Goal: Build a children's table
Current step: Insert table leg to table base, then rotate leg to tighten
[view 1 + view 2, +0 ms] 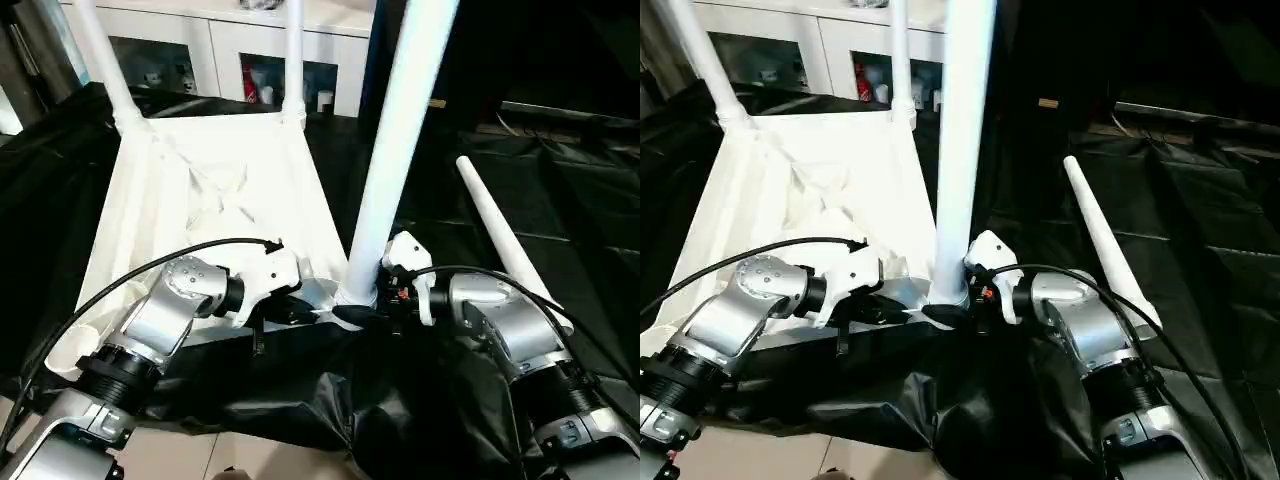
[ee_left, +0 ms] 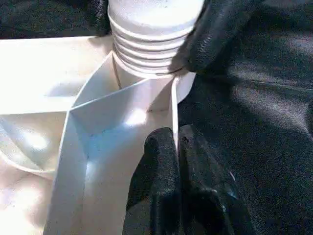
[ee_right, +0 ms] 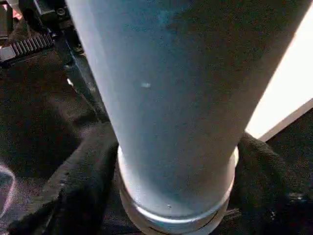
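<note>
Lying: tabletop [image 1: 190, 190] is resting underside up on black sheeting [image 1: 560, 200], its ribs facing the camera.
Far legs: two legs [image 1: 292, 60] are standing upright in the far corner sockets.
Near leg: third leg [image 1: 400, 150] is rising from the near right corner socket [image 2: 146, 78], its threaded end sitting at the socket mouth in the left wrist view.
Loose leg: fourth leg [image 1: 505, 235] is lying on the sheeting to the right of the tabletop, apart from it.
Left arm: forearm is angling in from the lower left, wrist bent toward the near leg's base; left gripper [image 2: 176, 147] is clamping its fingers [image 2: 161, 181] on the tabletop's edge wall just beside the socket.
Right arm: forearm is reaching in from the lower right; right gripper [image 3: 173, 161] is closing its fingers [image 3: 85, 181] around the near leg's base, one on each side.
Background: white glass-door cabinet [image 1: 240, 50] is standing behind the tabletop.
</note>
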Robot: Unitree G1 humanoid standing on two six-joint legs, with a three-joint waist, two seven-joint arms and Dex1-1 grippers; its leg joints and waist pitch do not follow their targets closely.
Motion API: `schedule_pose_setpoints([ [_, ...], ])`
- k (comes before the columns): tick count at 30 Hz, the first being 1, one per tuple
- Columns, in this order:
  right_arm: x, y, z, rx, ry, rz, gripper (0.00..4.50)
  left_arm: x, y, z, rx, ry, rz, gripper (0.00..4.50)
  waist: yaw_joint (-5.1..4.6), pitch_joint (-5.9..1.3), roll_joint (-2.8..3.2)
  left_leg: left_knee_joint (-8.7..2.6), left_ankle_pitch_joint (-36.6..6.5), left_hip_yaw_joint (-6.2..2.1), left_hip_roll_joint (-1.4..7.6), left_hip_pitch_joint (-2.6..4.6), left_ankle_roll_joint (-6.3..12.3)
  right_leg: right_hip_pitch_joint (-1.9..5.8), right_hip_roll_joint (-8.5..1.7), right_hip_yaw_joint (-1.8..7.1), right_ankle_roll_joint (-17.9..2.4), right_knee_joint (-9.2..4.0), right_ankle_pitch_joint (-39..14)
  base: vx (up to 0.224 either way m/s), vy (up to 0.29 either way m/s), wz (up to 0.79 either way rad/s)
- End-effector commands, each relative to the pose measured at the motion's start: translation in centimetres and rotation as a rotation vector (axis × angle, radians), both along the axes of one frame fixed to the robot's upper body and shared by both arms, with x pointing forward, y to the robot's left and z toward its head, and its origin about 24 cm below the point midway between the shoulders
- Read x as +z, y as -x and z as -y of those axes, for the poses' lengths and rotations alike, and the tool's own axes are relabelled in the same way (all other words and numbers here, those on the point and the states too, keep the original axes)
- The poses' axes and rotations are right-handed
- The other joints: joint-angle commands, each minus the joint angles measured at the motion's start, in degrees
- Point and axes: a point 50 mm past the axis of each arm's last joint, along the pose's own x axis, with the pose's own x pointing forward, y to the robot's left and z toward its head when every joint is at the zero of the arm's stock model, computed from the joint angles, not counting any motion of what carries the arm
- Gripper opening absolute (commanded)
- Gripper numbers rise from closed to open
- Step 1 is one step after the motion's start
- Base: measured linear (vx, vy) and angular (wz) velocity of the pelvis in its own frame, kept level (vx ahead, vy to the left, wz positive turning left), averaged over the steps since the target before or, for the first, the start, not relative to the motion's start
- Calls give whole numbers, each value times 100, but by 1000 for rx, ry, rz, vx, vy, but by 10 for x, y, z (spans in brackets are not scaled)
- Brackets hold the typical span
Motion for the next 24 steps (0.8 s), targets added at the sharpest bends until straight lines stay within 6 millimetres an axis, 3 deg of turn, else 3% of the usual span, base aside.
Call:
schedule_pose_setpoints([
  [1, -3, 2, 1, -3, 3, -17, 311, 3, 6, 12, -86, 31, 7, 0, -27, -371, 36, -325, -758, 130, -26, -5, 244, 379, -193, 257, -1344, -283, -243, 0, 0, 0],
  [4, -5, 3, 0, -6, 1, -23, 282, 3, 6, 11, -85, 30, 3, 0, -21, -371, 34, -321, -758, 130, -29, -8, 239, 378, -192, 260, -1322, -281, -308, 0, 0, 0],
  [12, -12, 5, -3, -43, -7, -42, 275, 2, 5, 11, -67, 41, 0, 0, -23, -368, 33, -318, -797, 131, -35, -10, 197, 368, -185, 265, -1265, -287, -438, 0, 0, 0],
  [14, -23, -3, -7, -226, -10, -71, 275, 4, -4, 18, 35, 91, 5, 0, -43, -367, 32, -320, -788, 135, -35, -15, 176, 355, -185, 273, -1263, -279, -454, 0, 0, 0],
  [15, -26, -6, -9, -291, -9, -86, 275, 5, -8, 21, 77, 108, 6, 0, -55, -338, 28, -340, -992, 133, -44, -8, 56, 346, -196, 270, -1199, -326, -873, 0, 0, 0],
  [16, -29, -9, -11, -341, -11, -98, 275, 5, -12, 23, 120, 115, 11, 0, -55, -338, 28, -340, -992, 133, -44, -8, 56, 346, -196, 270, -1199, -326, -873, 0, 0, 0],
  [19, -37, -18, -24, -520, -17, -144, 275, 9, -29, 35, 293, 128, 33, 0, -152, -320, 0, -366, -1338, 110, -77, 1, -118, 319, -185, 275, -911, -405, -1774, 0, 0, 0],
  [21, -37, -24, -33, -598, -31, -161, 275, 10, -38, 42, 372, 125, 51, 0, -192, -330, 2, -373, -1347, 92, -73, -33, -98, 333, -200, 275, -798, -431, -1917, 0, 0, 0],
  [22, -37, -26, -39, -616, -34, -158, 275, 11, -40, 46, 398, 129, 58, 0, -213, -330, 10, -356, -1376, 107, -89, -13, -86, 295, -191, 281, -797, -452, -1939, 0, 0, 0],
  [24, -35, -30, -51, -625, -32, -130, 275, 12, -44, 54, 423, 129, 76, 0, -229, -335, -1, -349, -1390, 108, -99, -22, -35, 295, -188, 274, -783, -470, -1989, 0, 0, 0],
])
